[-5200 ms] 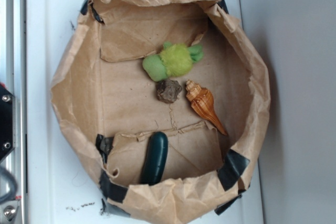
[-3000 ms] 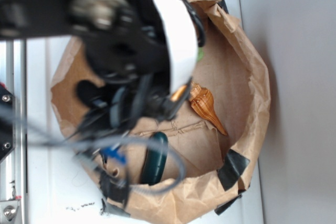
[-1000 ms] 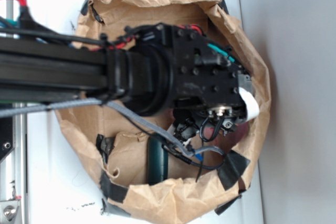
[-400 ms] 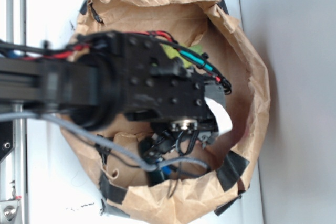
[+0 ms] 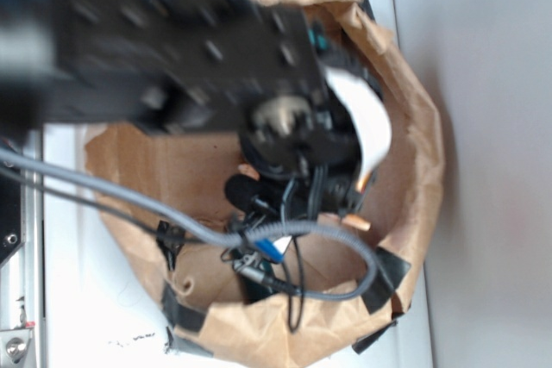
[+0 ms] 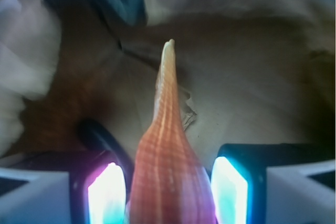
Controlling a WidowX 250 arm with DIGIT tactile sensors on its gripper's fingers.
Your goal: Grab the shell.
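The shell (image 6: 167,171) lay between the gripper (image 6: 168,195) fingers (image 6: 106,195), its tapered tail pointing straight ahead along their length; the jaws stood narrowly apart, seemingly clasping its body.

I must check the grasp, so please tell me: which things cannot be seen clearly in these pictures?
- Exterior: the blurred arm hides the shell except its tail tip.
- Wrist: the shell is cut off below; contact with the hand is unclear.
- Paper bag: other contents hidden.
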